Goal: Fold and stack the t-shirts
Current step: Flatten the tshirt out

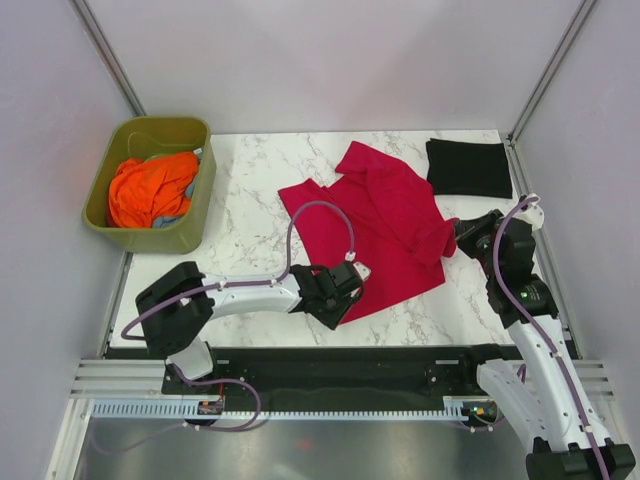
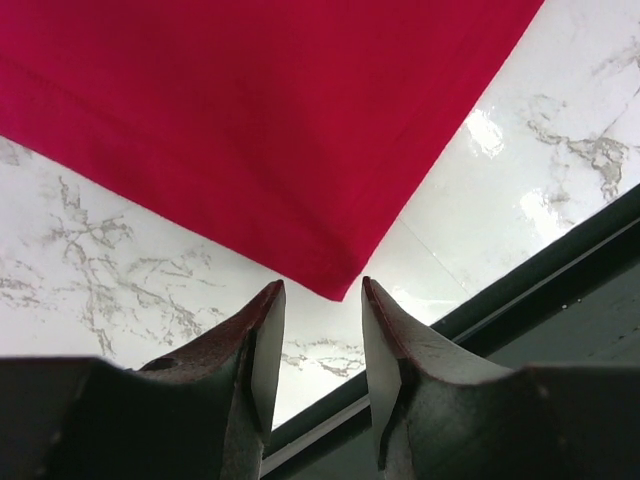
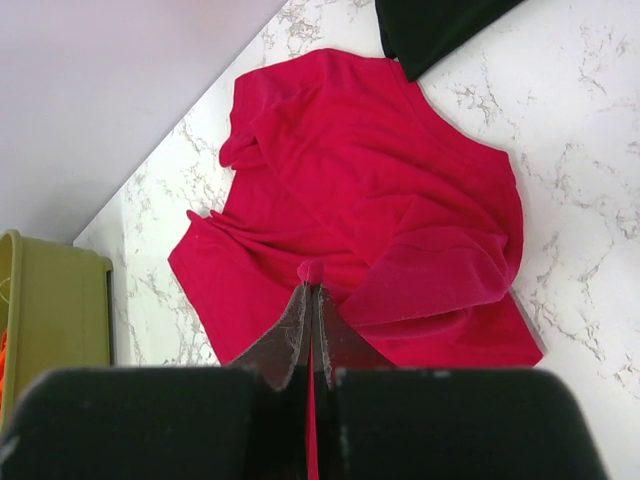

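A crimson red t-shirt (image 1: 385, 225) lies spread but rumpled across the middle of the marble worktop (image 1: 250, 240), reaching from near the far edge down toward the near edge. Its right side is bunched into a thick fold.

A black t-shirt (image 1: 470, 167) lies flat as a neat rectangle in the far right corner of the worktop. It sits just beside the red one, and the 2 are not overlapping.

The right gripper (image 3: 312, 285) sits at the red t-shirt's right side. Its 2 fingers are pressed together on a small pinch of red cloth, and a thin red line shows between them.

The left gripper (image 2: 322, 290) sits low over the worktop by the near edge. Its jaws are apart with nothing between them. The near corner of the red t-shirt lies flat just beyond the fingertips, pointing into the gap.

An olive-green tub (image 1: 150, 238) stands at the far left corner of the worktop, well apart from both t-shirts. It holds crumpled orange cloth (image 1: 150, 188).
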